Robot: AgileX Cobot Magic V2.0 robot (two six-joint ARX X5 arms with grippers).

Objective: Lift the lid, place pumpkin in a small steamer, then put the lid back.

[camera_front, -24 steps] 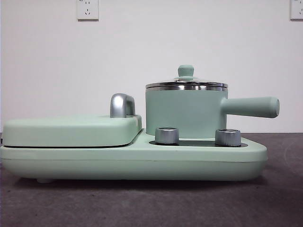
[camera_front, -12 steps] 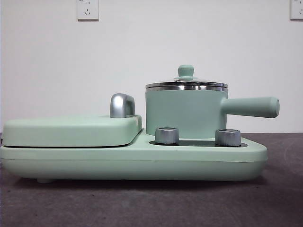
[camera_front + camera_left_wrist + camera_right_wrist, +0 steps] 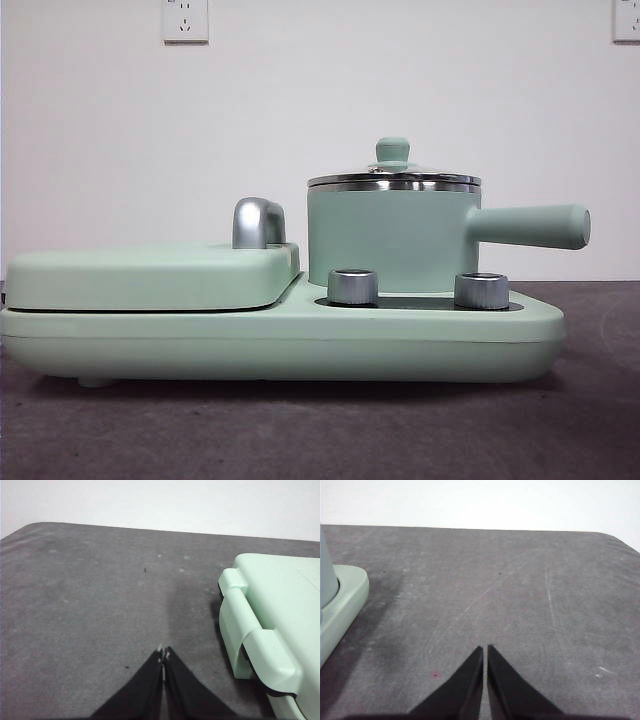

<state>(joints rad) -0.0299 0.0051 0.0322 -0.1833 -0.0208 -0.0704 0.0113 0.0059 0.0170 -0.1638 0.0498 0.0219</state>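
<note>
1. While the front view is held against the two earlier ones, nothing differs: the lid (image 3: 393, 176) sits on the steamer (image 3: 390, 240) as before, knob up, steel rim flush on the pot's rim.
2. Both arms wait. No arm shows in the front view, so the task looks not yet begun.
3. Left gripper (image 3: 163, 653): its jaws are pressed together, tips touching, holding nothing. It hangs over bare bench (image 3: 90, 605) beside the hinged end of the cooker (image 3: 270, 625).
4. Right gripper (image 3: 484, 649): jaws likewise closed to a hairline gap, empty, over bare bench off the cooker's opposite end, whose base corner shows at the frame's side.
5. The steamer stands on the cooker's right half as the front view shows it, behind two steel dials (image 3: 353, 286), its handle (image 3: 530, 226) pointing toward that end. The griddle cover (image 3: 150, 275) fills the other half.
6. No pumpkin appears in any view, so I cannot tell where it lies.
7. Judgement: the first step, lifting the lid by its knob, is still to come, and either gripper must open first.
</note>
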